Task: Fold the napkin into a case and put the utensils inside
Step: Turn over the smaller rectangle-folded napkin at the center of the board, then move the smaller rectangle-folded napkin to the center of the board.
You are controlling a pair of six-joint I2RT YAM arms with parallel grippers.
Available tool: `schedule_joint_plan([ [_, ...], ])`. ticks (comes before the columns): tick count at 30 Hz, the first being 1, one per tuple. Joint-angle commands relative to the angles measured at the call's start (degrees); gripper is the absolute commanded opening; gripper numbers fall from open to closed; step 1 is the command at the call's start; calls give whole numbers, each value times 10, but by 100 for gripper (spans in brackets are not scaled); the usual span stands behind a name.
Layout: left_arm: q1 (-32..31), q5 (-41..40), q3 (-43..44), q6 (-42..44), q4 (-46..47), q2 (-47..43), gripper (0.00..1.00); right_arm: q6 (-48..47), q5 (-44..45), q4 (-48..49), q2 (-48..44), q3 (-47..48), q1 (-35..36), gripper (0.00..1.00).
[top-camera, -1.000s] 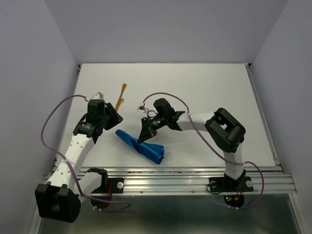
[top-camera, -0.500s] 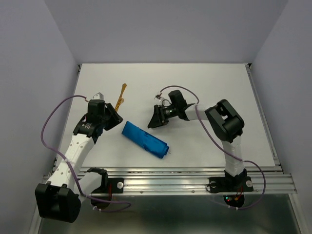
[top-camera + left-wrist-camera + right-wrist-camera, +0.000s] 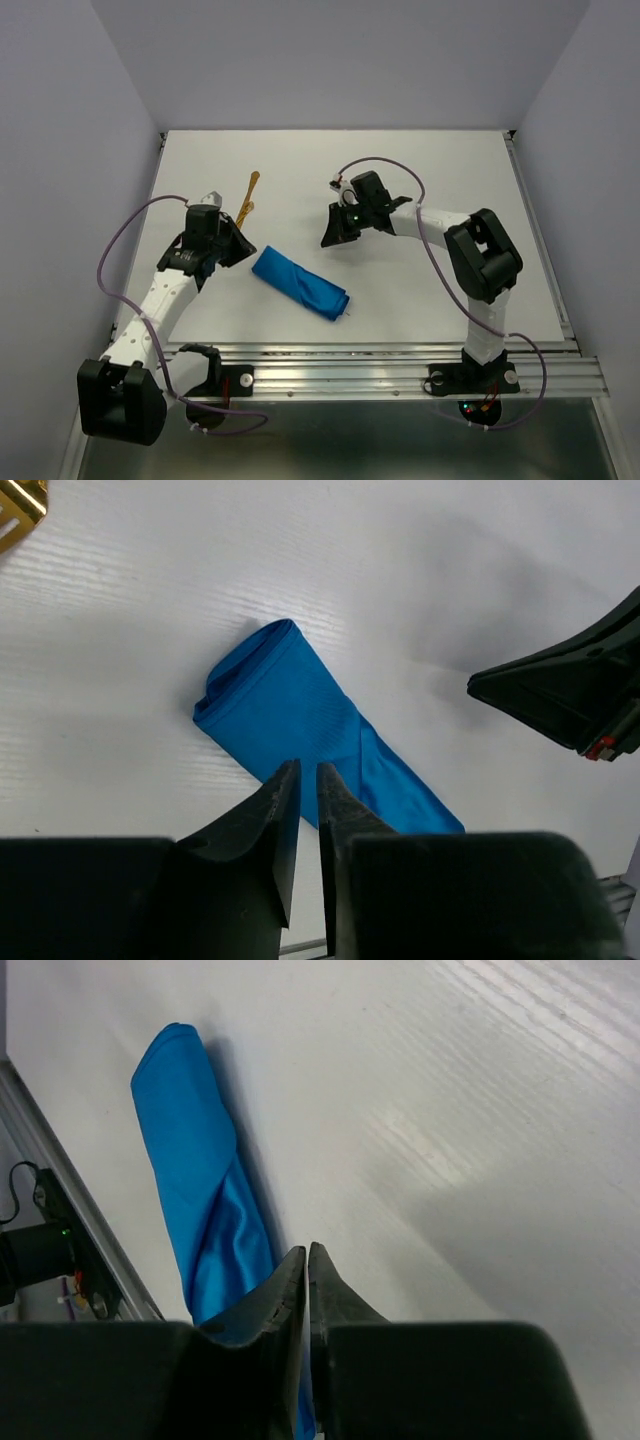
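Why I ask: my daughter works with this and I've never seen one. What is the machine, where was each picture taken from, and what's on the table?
These are two robot arms bolted at the near edge of a white table. The wide picture looks down from above and behind them; the other two come from a camera on each wrist, so dark fingers fill the bottom. A blue napkin, folded into a narrow bundle, lies between the arms, golden utensils farther back. The left gripper is slightly open, the right gripper almost shut; neither holds anything.
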Motion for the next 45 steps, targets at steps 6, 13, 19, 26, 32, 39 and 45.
schedule_joint_plan([
  [6, -17, 54, -27, 4, 72, 51, 12, 23, 225, -73, -135, -71, 105, 1],
  [13, -26, 38, -43, -11, 139, 147, 8, 129, 257, -96, -186, -148, 135, 1],
  [19, -26, 41, -32, -23, 180, 225, 7, 173, 297, -98, -200, -194, 141, 1],
  [26, -27, 40, -11, -11, 185, 294, 7, 153, 364, -128, -168, -171, 141, 1],
  [32, -28, 41, 9, 0, 156, 263, 6, 141, 425, -153, -213, -127, 192, 1],
  [39, -28, 13, 28, 15, 94, 186, 9, 164, 474, -176, -230, -99, 257, 1],
  [45, -28, 9, 3, 6, 89, 199, 9, 187, 462, -166, -194, -117, 273, 1],
])
